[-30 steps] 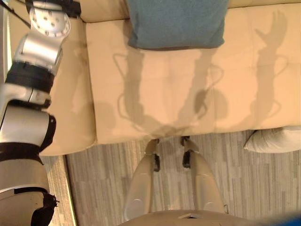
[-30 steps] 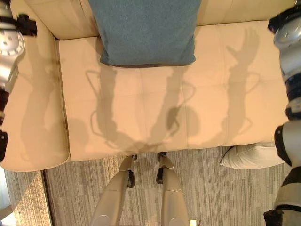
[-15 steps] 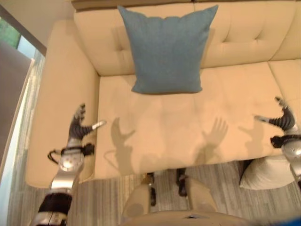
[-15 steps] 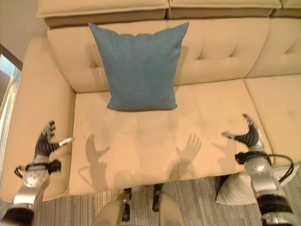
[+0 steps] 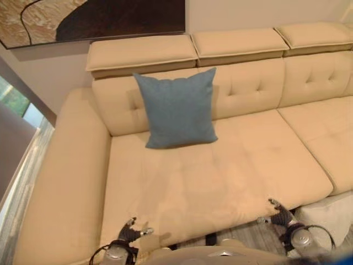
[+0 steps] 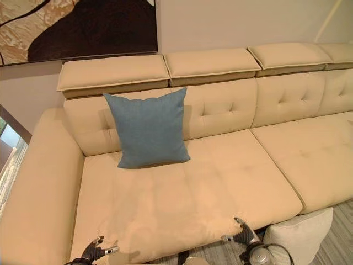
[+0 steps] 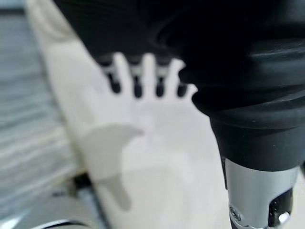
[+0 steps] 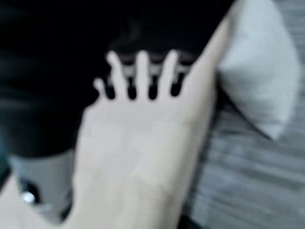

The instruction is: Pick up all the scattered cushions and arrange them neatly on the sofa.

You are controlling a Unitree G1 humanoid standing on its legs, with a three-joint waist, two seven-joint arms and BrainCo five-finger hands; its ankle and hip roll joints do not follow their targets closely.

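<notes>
Left wrist view is showing the left hand's fingers stretching out straight over the pale seat of the sofa, gripping nothing. In the right wrist view the right hand's fingers are likewise spreading straight and empty above the seat's front edge, with a white cushion lying on the grey striped floor beside the sofa.

In the left eye view the left hand is hovering at the bottom edge, left of centre, over the front of the seat, thumb sticking out sideways. The right hand is hovering at the lower right, by the seat's front corner, just beside the white cushion, which is sitting on the floor against the sofa's front.

A blue cushion is standing upright in the upper middle of the frame, leaning against the tufted backrest near the sofa's left end. A dark framed picture is hanging on the wall at the upper left.
</notes>
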